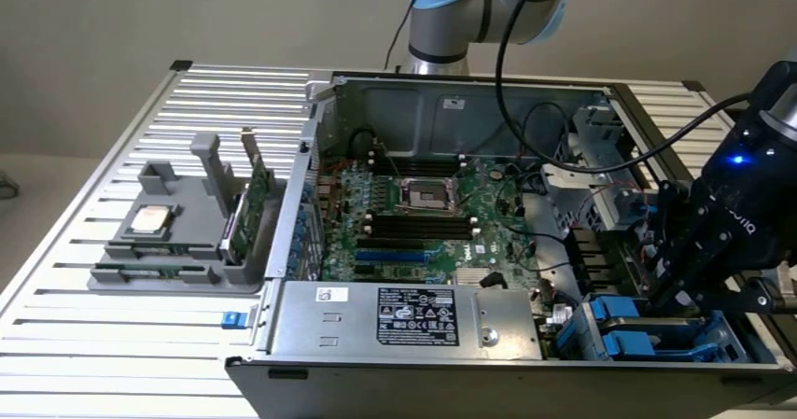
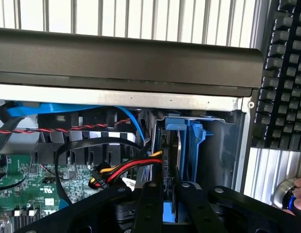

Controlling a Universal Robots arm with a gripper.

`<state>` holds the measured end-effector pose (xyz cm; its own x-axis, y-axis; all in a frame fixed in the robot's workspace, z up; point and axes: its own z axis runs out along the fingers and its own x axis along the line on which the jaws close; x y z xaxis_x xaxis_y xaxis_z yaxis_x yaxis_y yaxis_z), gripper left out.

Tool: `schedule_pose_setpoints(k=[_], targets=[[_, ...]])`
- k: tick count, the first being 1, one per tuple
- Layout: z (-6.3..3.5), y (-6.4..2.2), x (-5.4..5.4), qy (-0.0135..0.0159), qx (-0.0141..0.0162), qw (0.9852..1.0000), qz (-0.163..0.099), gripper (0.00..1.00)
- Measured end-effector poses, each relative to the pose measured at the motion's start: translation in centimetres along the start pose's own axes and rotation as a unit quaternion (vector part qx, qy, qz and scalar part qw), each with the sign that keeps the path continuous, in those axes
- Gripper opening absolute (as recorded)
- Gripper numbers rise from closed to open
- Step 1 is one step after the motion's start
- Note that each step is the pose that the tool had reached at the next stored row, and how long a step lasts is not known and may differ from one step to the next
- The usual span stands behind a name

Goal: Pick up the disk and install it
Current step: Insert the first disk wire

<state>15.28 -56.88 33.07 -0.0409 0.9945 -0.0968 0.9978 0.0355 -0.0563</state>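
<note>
The disk (image 2: 171, 160) stands on edge in the drive bay at the case's front corner, seen as a thin dark slab framed by its blue carrier bracket (image 2: 192, 145). My gripper (image 2: 168, 188) is lowered over it, with one black finger (image 2: 148, 206) on each side of the slab, shut on the disk. In the exterior view the gripper (image 1: 673, 293) reaches down into the bay on that view's right, just above the blue carriers (image 1: 622, 333). The disk's label is hidden.
Red, yellow and black cables (image 2: 126, 170) run up against the bay. The motherboard (image 1: 424, 214) and power supply (image 1: 412, 316) fill the open case. A grey fixture holds a CPU chip (image 1: 152, 218) and a green card (image 1: 258, 209). A keyboard (image 2: 286, 73) and a hand (image 2: 298, 196) lie beyond the case wall.
</note>
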Motion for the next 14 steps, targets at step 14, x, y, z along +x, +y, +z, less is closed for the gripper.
schedule_pose_setpoints(k=[14], targets=[[0.01, 0.36, -0.01, 0.0001, 0.0033, 1.0, 0.0, 0.17]])
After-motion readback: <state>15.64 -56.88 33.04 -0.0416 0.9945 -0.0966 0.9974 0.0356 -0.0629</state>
